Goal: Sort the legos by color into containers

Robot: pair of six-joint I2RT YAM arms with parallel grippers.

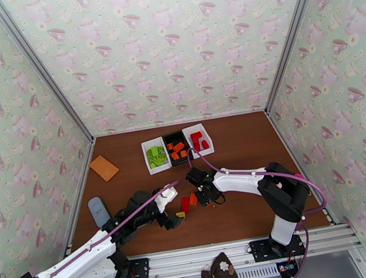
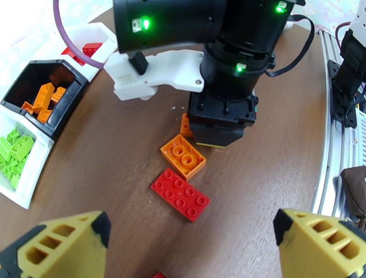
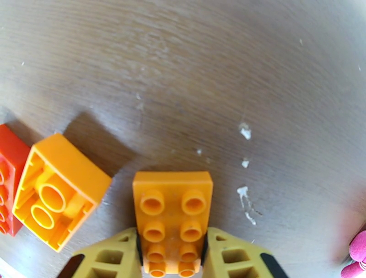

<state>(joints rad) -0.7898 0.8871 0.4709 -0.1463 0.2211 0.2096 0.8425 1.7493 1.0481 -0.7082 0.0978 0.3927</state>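
Yellow ribbed fingertips [image 3: 110,258] of the right gripper [image 3: 173,253] are pressing against both long sides of an orange brick [image 3: 173,210], so I am reading that gripper as closed on it. The brick's near end is running off the bottom of the right wrist view, and I am unable to tell whether it is resting on the worktop [image 3: 228,68] or hanging just clear.

From the left wrist view, the right arm's black wrist housing [image 2: 222,114] is hiding all but one corner of that brick. A second orange brick [image 2: 183,155] is lying upside down just beside it, showing a hollow underside with round tubes. A red brick [image 2: 180,194], full-height, glossy and studded two by four, is lying just beside that one. All three are sitting near the middle of the worktop's near edge.

The left gripper [image 2: 192,247] is hanging over them with its jaws spread wide and nothing between them, its fingers cropped at the bottom of the view.

Toward the middle of the far edge, three bins are standing side by side: a green-filled white bin [image 1: 149,159], a black bin [image 1: 175,136] holding orange bricks, and a red-filled white bin [image 1: 207,139].

The worktop is showing matte brown wood grain flecked with white specks. A pink rounded shape [image 3: 359,251] is poking in at one corner, too cropped to name.
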